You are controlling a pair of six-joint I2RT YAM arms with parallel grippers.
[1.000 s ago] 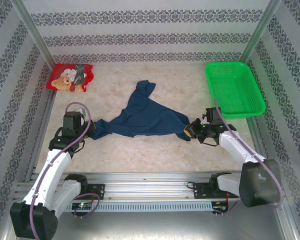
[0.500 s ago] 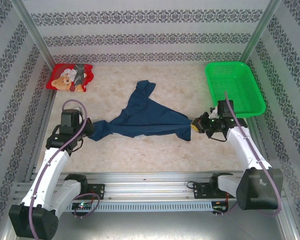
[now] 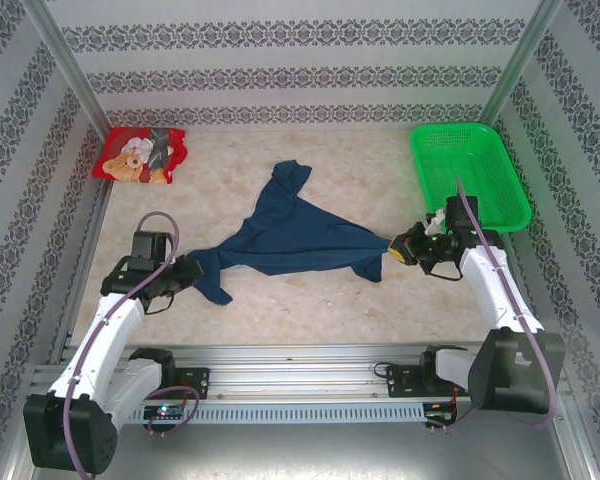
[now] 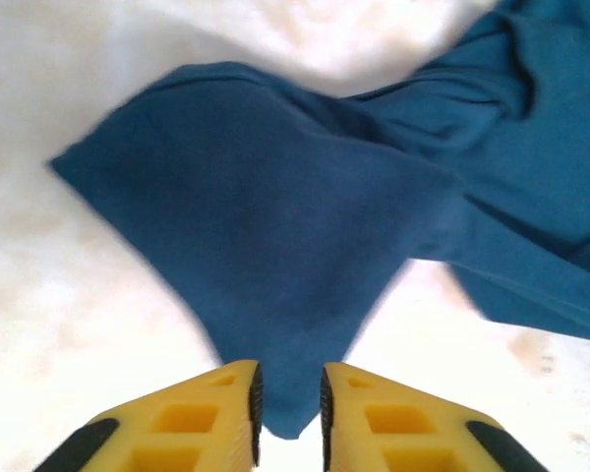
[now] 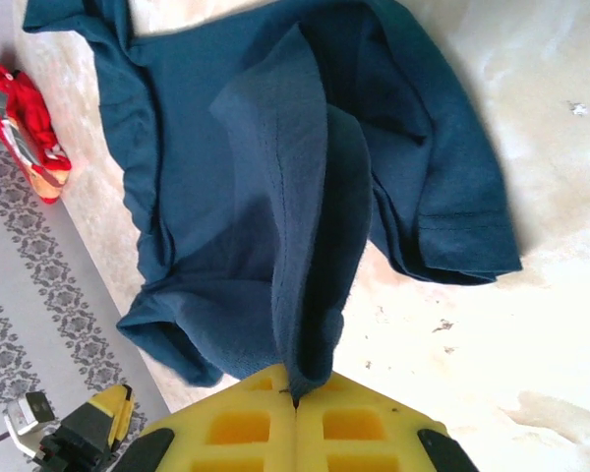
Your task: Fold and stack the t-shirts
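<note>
- The navy t-shirt (image 3: pixel 290 238) lies spread across the middle of the top view, between both grippers.
- The left gripper (image 4: pixel 289 398) has let go of its corner.
- The right gripper (image 5: pixel 295 403) has its fingers pressed together on a fold.
- The red t-shirt (image 3: pixel 140 157), with a teddy-bear print, lies at upper left.

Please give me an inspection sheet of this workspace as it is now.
Surface: beige marbled tabletop, faint stains.
Job's things: dark navy cloth t-shirt spread between grippers, unfolded; red cloth t-shirt with teddy-bear print bunched far left.
Clutter: green plastic mesh basket, far right.
Grippers: left gripper opening, right gripper shut on navy shirt.
Cables: purple-grey cables looping over both arms.
Surroundings: patterned wallpaper walls, metal frame posts.
</note>
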